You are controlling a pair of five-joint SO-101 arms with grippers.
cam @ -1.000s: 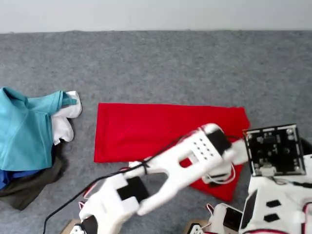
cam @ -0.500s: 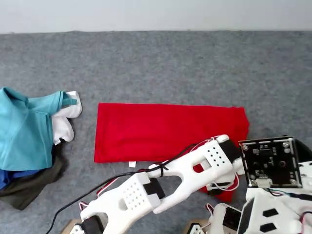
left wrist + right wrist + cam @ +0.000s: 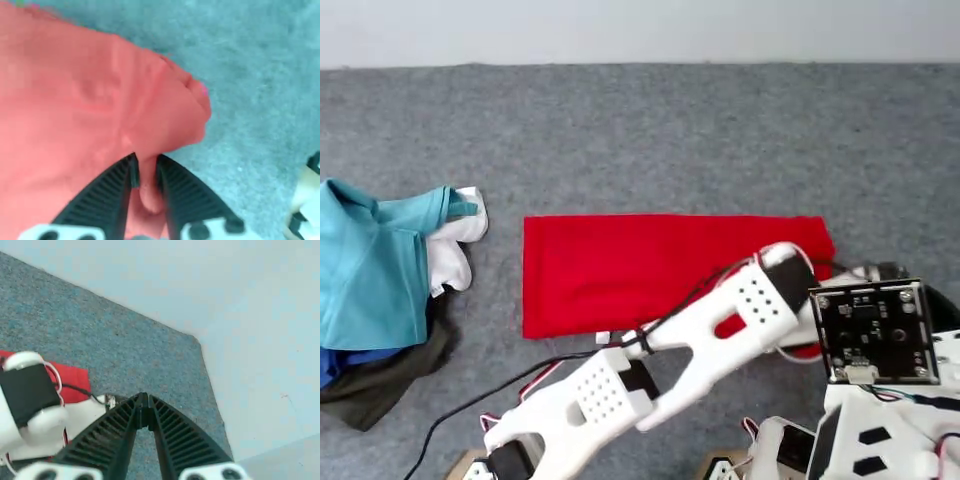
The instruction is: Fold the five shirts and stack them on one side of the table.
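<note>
Noted left hand clamped on a fold of the red shirt, cloth pinched between both fingers and bulging just past the tips. Found the rest of it stretched away from that hand as a long flat band on the grey tabletop, with the gripped end hidden under the left arm in the high view. Logged a loose pile well apart from the left hand, beyond the free end of the band: teal shirt on top, white shirt touching its edge on the side nearer the hand, blue shirt and dark shirt underneath. Saw right hand clenched, fingers pressed together with nothing between them, held above bare tabletop. Spotted one red corner and the left arm's wrist near that hand, off to one side of its fingers. Could not tell how many layers the red band had.
</note>
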